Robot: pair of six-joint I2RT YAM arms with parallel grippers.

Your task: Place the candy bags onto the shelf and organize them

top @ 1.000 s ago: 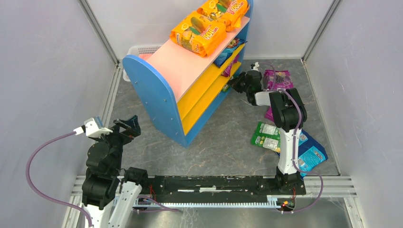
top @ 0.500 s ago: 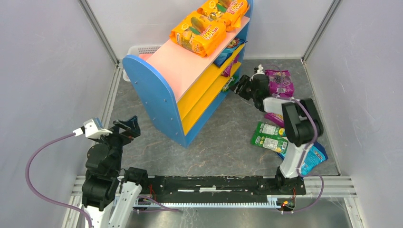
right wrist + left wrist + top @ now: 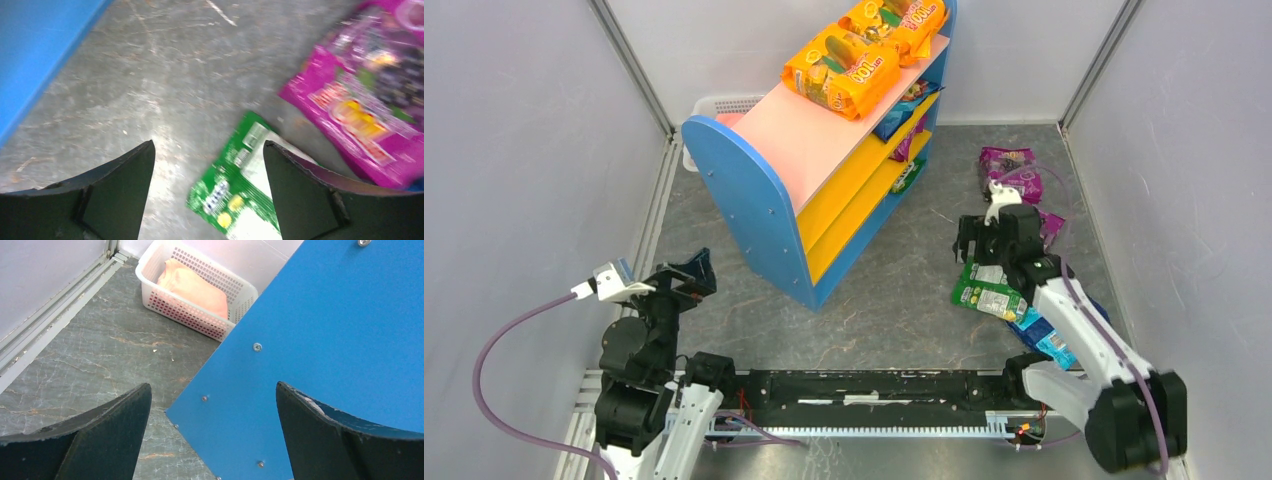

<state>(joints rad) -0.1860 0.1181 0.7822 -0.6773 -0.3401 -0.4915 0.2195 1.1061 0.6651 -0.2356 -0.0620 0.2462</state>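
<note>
The right gripper (image 3: 207, 147) hovered with its fingers spread wide and empty. A green candy bag (image 3: 240, 195) lay flat below, between the fingertips and untouched, with a purple bag (image 3: 370, 105) just beside it. The shelf (image 3: 804, 140) stood well apart. The left gripper (image 3: 213, 390), likewise spread open and empty, faced the shelf's blue side.
</note>
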